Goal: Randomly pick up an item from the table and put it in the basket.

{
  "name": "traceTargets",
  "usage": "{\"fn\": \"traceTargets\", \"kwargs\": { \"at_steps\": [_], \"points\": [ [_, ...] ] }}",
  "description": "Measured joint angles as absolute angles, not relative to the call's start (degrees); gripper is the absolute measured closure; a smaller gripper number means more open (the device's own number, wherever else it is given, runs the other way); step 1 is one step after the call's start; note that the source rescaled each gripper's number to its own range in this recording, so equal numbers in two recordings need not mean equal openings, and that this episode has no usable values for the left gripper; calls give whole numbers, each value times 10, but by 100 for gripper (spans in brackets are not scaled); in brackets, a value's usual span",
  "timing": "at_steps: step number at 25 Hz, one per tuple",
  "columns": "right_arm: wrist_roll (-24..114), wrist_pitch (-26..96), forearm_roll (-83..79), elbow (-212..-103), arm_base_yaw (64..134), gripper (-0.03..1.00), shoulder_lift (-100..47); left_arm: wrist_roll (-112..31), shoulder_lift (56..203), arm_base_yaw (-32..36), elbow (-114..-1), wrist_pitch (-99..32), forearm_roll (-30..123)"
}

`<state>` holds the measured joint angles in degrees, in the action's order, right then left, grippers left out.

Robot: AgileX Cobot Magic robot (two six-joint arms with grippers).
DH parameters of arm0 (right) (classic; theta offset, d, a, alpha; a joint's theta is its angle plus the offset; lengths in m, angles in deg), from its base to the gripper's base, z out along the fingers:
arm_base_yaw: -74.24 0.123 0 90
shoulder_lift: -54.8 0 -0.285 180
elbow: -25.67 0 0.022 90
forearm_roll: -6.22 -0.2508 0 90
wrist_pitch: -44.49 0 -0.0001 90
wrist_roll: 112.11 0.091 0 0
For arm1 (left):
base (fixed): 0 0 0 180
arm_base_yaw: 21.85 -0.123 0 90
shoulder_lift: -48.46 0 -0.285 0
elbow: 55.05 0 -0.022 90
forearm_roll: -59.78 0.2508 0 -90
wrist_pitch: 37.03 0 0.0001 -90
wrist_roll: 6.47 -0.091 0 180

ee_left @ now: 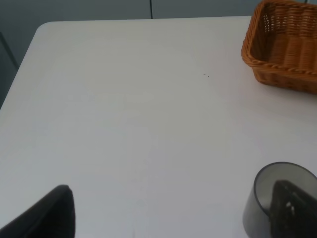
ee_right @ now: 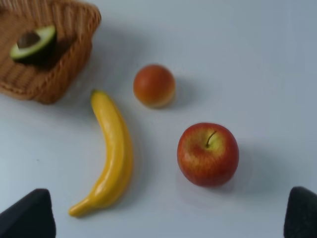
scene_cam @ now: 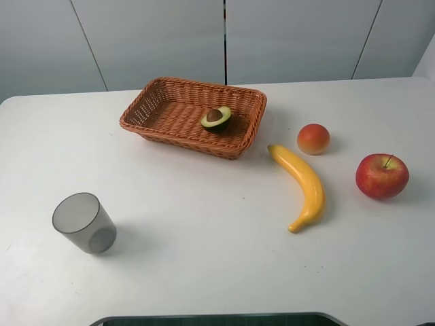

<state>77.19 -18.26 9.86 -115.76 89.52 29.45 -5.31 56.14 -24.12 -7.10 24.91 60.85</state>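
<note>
The halved avocado [scene_cam: 216, 118] lies pit up inside the orange-brown wicker basket [scene_cam: 204, 85] at the back middle of the white table [scene_cam: 204, 265]. The right wrist view shows the avocado [ee_right: 33, 43] in the basket's corner [ee_right: 59, 74]. Neither arm shows in the high view. My left gripper [ee_left: 168, 218] is open and empty over the table's left part, with one basket end [ee_left: 282, 54] ahead. My right gripper [ee_right: 163, 218] is open and empty above the fruit on the right. Only the fingertips [ee_right: 27, 215] show.
A yellow banana [scene_cam: 302, 183], a small orange-red fruit [scene_cam: 313, 138] and a red apple [scene_cam: 382, 176] lie right of the basket. A grey translucent cup [scene_cam: 85, 223] stands at the front left, right by one left fingertip [ee_left: 292, 208] in the left wrist view.
</note>
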Motion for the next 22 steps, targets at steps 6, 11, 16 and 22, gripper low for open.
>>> {"fn": "traceTargets", "kwargs": {
  "at_steps": [6, 11, 16, 22],
  "points": [
    [747, -188, 86, -1130, 895, -3, 401, -53, 561, -241, -71, 249, 609],
    [735, -191, 53, -1080, 895, -3, 467, -54, 561, -241, -71, 249, 609],
    [732, -189, 51, -1067, 895, -3, 469, -55, 561, -241, -71, 249, 609],
    [732, -185, 52, -1065, 895, -3, 470, -55, 561, -241, -71, 249, 609]
  ]
}}
